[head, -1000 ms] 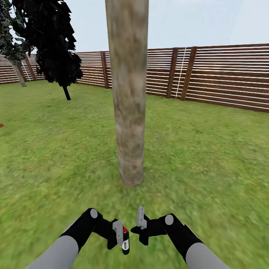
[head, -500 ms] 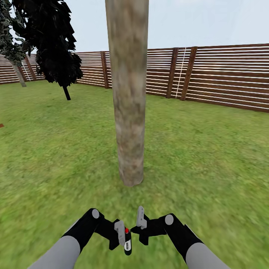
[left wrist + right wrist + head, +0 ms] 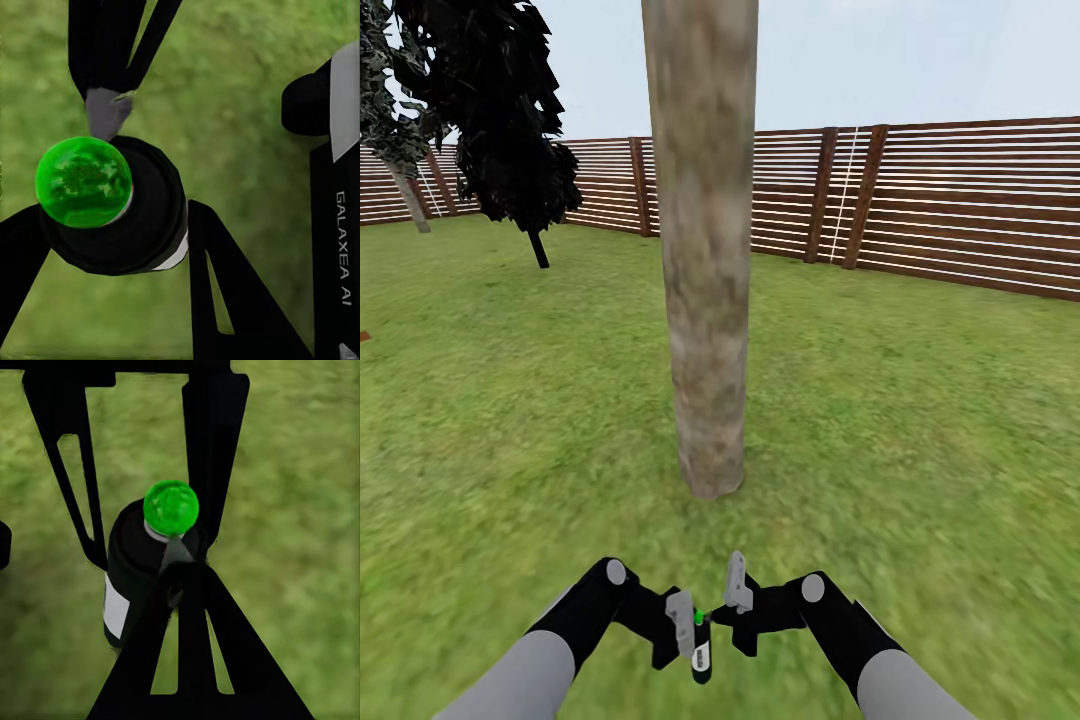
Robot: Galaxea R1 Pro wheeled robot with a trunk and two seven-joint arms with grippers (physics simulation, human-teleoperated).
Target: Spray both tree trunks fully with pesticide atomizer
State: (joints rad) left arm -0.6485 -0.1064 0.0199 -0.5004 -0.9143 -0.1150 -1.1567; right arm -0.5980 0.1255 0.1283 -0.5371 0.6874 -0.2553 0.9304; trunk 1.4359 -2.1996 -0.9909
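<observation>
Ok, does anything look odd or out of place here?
One thing: the spot on top of the pesticide atomizer, held in the left pincer, is bright green, with the right pincer close beside it. The tree trunk shows no whitish specks.
</observation>
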